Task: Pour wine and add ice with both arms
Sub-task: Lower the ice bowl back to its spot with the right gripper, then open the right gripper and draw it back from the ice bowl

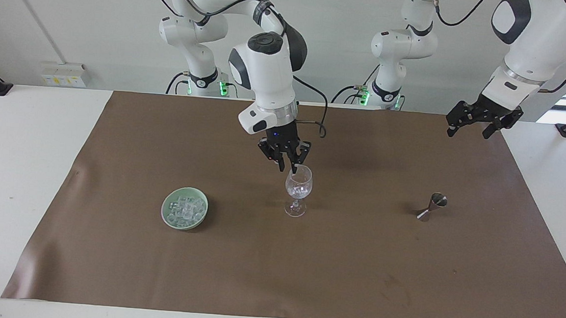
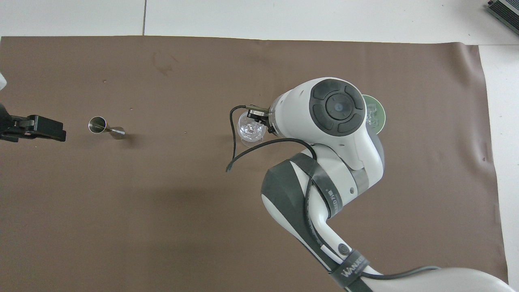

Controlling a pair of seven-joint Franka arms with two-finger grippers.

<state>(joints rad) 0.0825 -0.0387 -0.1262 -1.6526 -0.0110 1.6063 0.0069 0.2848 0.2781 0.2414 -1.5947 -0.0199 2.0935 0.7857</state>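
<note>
While the right gripper (image 1: 287,165) hangs just above the wine glass (image 1: 299,189), ice is seen both in the glass and in the green bowl (image 1: 184,208).

The right gripper's fingers are held slightly apart with nothing between them, one tip close to the glass rim. Ice cubes (image 1: 185,209) are heaped in the bowl, which is set toward the right arm's end of the brown mat (image 1: 276,276); a few more lie in the glass bowl. The left gripper (image 1: 477,122) is raised over the mat's edge at the left arm's end, fingers spread wide and empty. A steel jigger (image 1: 431,206) stands upright on the mat between glass and left gripper.
</note>
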